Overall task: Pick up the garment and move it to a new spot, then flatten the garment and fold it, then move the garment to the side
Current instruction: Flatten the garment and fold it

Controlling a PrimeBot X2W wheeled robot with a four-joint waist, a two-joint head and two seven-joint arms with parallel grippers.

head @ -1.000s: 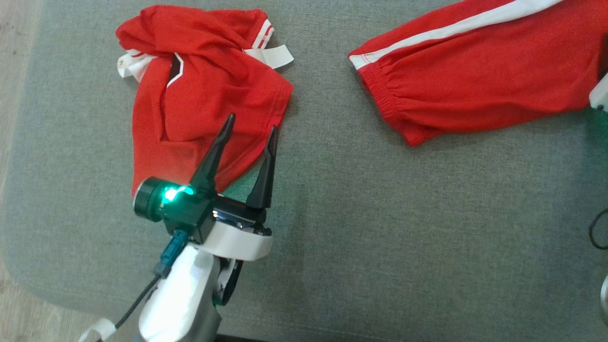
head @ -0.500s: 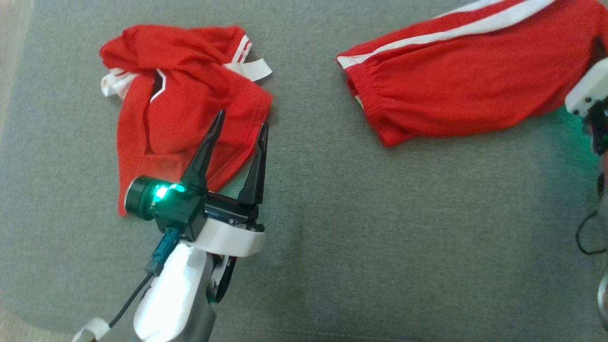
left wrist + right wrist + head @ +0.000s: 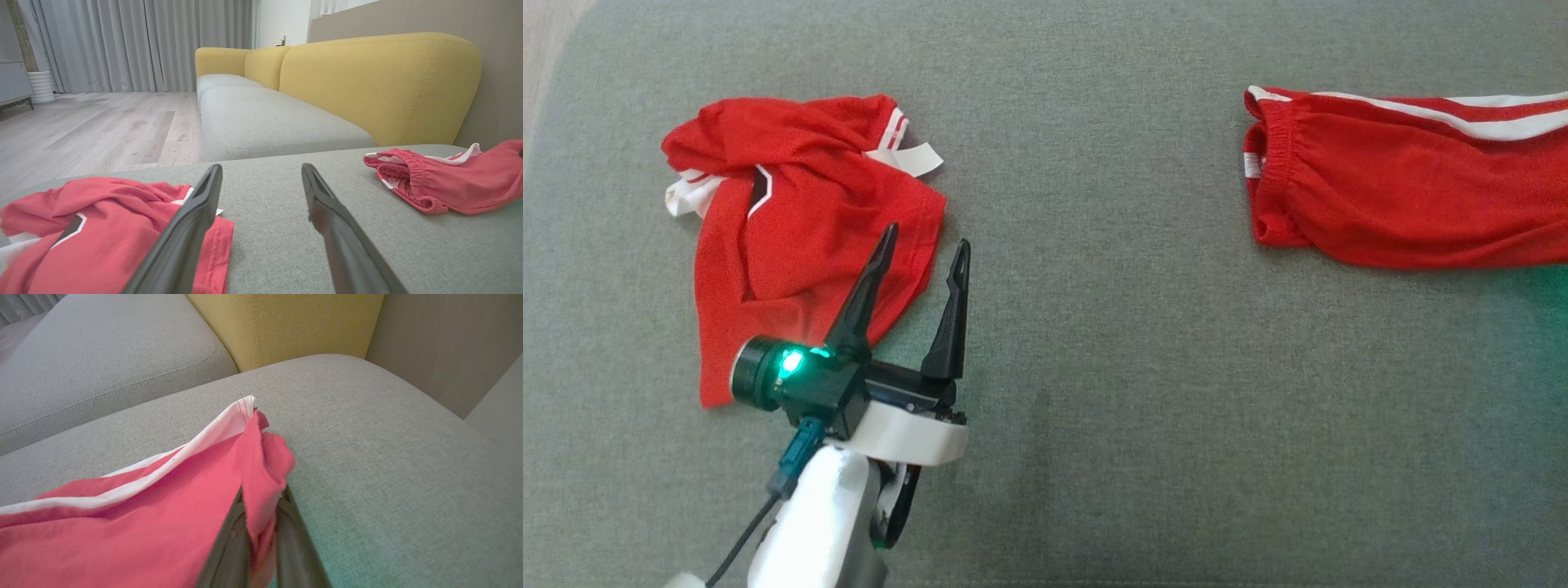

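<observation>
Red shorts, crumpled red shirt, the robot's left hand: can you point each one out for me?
red shorts (image 3: 1405, 204), head view, on the red fabric below the white stripe.
crumpled red shirt (image 3: 792, 229), head view, on its red middle.
left hand (image 3: 927, 237), head view, midway between its two dark fingertips.

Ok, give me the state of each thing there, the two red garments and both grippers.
red jersey: crumpled, lying on the grey cushion, not held.
striped garment: stretched out, waistband end on the cushion, other end pinched by the right gripper.
left gripper: open, empty, near the jersey's edge.
right gripper: shut on the striped garment.
</observation>
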